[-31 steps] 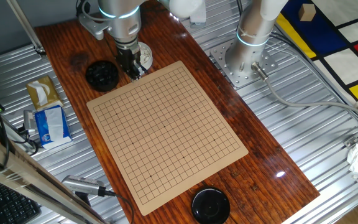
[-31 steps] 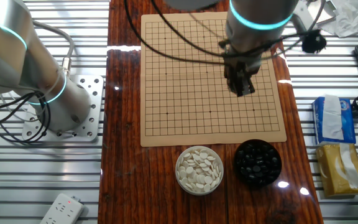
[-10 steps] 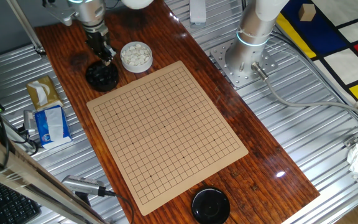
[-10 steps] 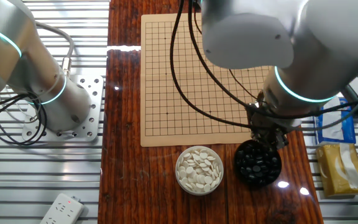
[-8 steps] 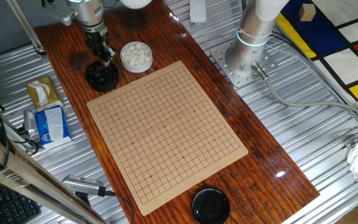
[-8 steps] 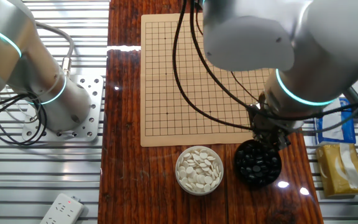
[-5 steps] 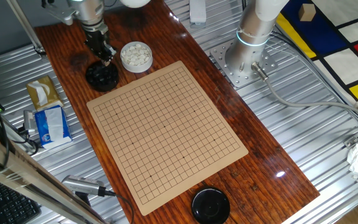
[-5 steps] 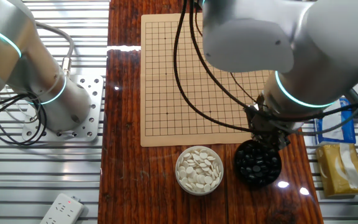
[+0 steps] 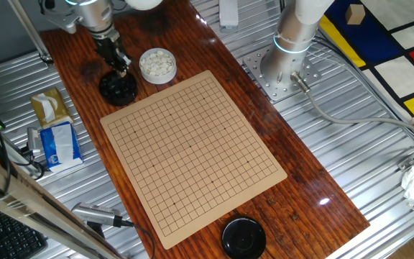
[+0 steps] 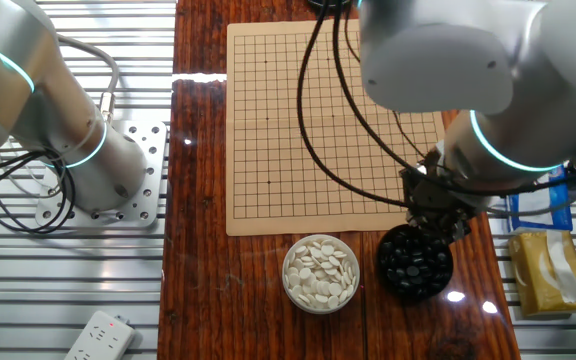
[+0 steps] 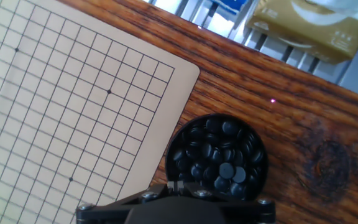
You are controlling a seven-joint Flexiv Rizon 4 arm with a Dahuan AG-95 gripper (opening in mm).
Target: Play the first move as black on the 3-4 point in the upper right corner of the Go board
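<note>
Black stones [image 11: 219, 158] fill a round bowl [image 10: 415, 261] on the wooden table [image 9: 264, 155], just off the corner of the Go board [image 9: 192, 151]. Over that bowl hangs the gripper [image 9: 121, 63], and its jaws are closed. No stone sits on the board's grid. Beside the dark bowl stands a bowl of white stones [image 10: 320, 272]. A tissue pack [image 11: 312, 25] lies near the table edge.

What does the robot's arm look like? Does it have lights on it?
The arm is fat, round and shiny silver-grey, with a glowing turquoise ring around its joint. Black cables loop down beside it. Its hand is small, dark and boxy.
</note>
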